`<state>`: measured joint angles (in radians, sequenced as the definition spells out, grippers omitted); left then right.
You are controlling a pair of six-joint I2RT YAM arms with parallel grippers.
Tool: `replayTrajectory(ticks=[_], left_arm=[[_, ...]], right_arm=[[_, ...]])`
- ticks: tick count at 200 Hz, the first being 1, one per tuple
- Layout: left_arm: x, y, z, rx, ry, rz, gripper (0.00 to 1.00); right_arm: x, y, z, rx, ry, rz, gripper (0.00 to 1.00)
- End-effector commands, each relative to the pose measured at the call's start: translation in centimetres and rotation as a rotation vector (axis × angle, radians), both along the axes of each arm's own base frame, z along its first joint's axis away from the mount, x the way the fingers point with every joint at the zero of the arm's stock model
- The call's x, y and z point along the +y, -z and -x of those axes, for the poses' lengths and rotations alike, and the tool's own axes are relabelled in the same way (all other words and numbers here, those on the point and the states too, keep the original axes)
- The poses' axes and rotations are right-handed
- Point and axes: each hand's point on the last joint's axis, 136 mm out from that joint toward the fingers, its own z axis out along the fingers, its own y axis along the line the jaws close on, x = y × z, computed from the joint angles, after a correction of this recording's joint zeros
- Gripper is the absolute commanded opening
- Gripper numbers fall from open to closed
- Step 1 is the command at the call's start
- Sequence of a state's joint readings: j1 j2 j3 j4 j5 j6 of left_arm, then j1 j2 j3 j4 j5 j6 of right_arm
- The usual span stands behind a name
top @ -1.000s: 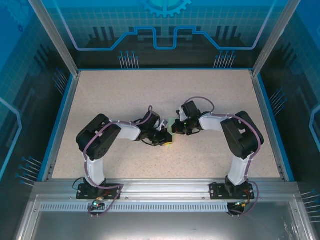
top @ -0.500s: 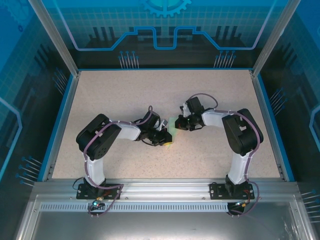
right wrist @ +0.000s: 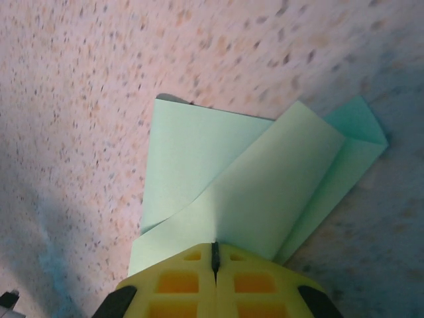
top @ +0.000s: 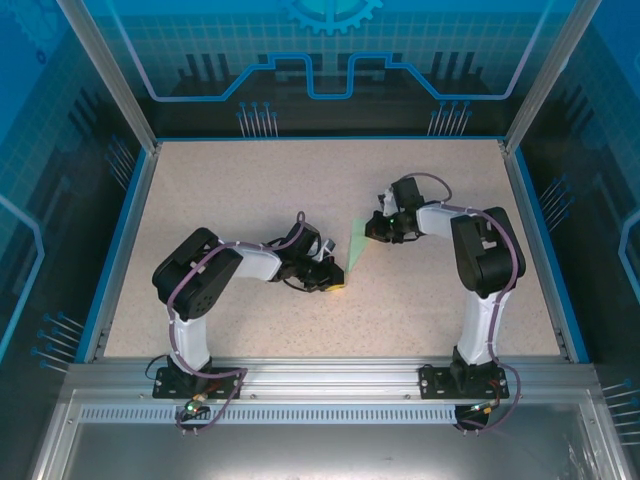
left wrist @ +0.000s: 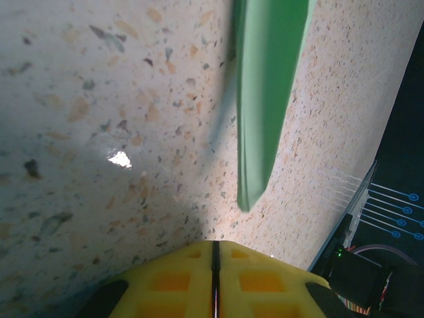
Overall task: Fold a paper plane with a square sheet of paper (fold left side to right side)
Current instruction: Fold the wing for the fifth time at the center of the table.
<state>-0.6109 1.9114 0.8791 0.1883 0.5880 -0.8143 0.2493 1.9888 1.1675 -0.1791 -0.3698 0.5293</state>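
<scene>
Pinching a raised flap of the sheet of paper point(right wrist: 218, 165) with the right gripper point(right wrist: 214, 250), its yellow fingers point(right wrist: 173, 281) pressing together along a thin dark seam and the flap's edge disappearing under their tips. Showing, in the right wrist view, as a pale green, partly folded shape: one layer lying flat on the speckled table point(top: 240, 190), a broad flap slanting across it toward the fingers, and a narrow pointed corner sticking out on the right.

Sitting near the middle of the table in the overhead view, appearing as a slim slanted sliver, its far end just beside the right gripper and its near end just beside the left gripper point(top: 336, 274).

Resting the left gripper low by the table surface, to the near left of the paper, jaws sitting fully shut and empty, yellow pads point(left wrist: 165, 281) meeting along a hairline gap. Looking from the left wrist at a long green strip tapering to a point just beyond those fingertips, apart from them, and casting a soft shadow on the table beside it.
</scene>
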Motion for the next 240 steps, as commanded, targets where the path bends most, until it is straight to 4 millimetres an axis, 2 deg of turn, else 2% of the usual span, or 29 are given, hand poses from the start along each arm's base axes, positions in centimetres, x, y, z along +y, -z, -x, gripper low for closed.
replayTrajectory(ticks=[1,25,63,89,157,204,240], left_arm=[[1.6,3.3,2.4,0.123,-0.010,-0.097,0.10],[1.3,0.4,1.5,0.062,-0.009,-0.044,0.11],[1.3,-5.7,0.2,-0.079,0.002,0.011,0.18],[0.6,-7.9,-0.4,-0.115,0.028,0.035,0.24],[-1.7,-5.4,-3.1,-0.087,0.082,0.012,0.26],[-0.9,-2.8,-5.5,-0.075,0.031,-0.056,0.26],[-0.5,-0.8,-5.7,-0.044,0.028,-0.085,0.26]], right_arm=[[-0.2,1.2,0.1,0.028,-0.013,0.016,0.01],[0.2,1.5,1.3,0.058,-0.033,0.022,0.01],[1.1,1.7,3.6,0.079,-0.058,0.022,0.01],[2.0,1.6,4.8,0.084,-0.066,0.019,0.01],[3.3,1.8,6.0,0.099,-0.091,0.030,0.01],[3.5,1.7,6.3,0.099,-0.096,0.026,0.01],[3.6,1.7,6.4,0.098,-0.102,0.025,0.01]])
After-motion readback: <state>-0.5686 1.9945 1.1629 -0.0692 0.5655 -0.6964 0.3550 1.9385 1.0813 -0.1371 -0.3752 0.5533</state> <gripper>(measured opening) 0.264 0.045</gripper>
